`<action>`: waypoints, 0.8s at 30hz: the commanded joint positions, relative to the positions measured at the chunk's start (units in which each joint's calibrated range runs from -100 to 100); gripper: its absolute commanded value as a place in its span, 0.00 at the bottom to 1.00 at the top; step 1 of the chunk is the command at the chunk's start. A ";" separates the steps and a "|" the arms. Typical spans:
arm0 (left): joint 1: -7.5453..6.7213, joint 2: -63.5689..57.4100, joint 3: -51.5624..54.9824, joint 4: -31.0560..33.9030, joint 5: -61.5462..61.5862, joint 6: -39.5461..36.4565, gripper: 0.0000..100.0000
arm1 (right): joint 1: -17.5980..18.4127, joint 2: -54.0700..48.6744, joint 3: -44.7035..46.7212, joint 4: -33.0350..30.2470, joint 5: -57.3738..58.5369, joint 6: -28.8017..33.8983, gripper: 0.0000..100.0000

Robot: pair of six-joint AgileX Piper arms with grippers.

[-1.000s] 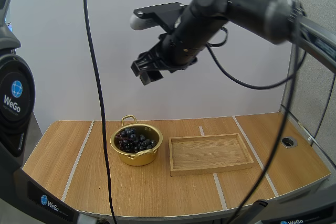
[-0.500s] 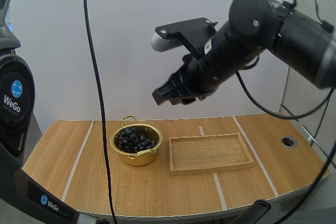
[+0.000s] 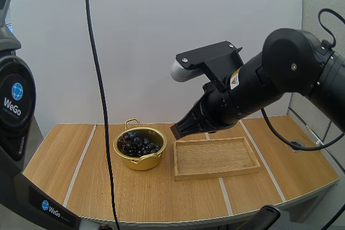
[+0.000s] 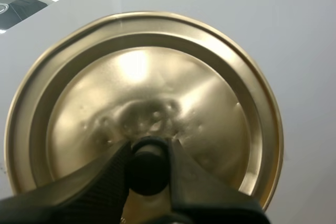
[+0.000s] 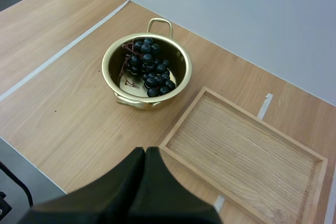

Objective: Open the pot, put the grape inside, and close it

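**Desk:** Where do the 2 claws stand?

**Photographer:** Left gripper point(image 4: 148, 150) pinches the black knob point(image 4: 148, 170) of the gold lid point(image 4: 142, 77), held aloft; right gripper point(image 3: 178, 129) is pressed into 1 dark wedge, holding nothing, above the table point(image 3: 70, 171) near pot and tray.

**Desk:** And the grapes point(image 3: 138, 143)?

**Photographer:** Inside the open pot point(image 3: 137, 161); the wooden tray point(image 3: 215, 175) lies just beside it.

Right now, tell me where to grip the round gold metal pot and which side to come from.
Take the round gold metal pot by the wire loop handle on its far rim in the high view. Come from above, fingers astride the wire: the loop juts clear, while the bunch of dark grapes probably blocks a rim pinch.
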 commanded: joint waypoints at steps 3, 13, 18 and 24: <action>-0.08 -0.30 -0.35 0.50 -2.08 -0.51 0.00 | -2.22 -2.78 3.87 2.23 0.48 0.46 0.00; -0.08 -0.30 -0.35 0.50 -2.08 -0.51 0.00 | -2.22 -8.93 10.37 3.88 1.01 -1.26 0.00; -0.08 -0.30 -0.35 0.50 -2.08 -0.51 0.00 | -2.22 -10.74 10.37 4.10 1.01 -1.03 0.00; -0.08 -0.30 -0.35 0.50 -2.08 -0.51 0.00 | -2.22 -10.87 10.37 6.40 2.16 -1.03 0.00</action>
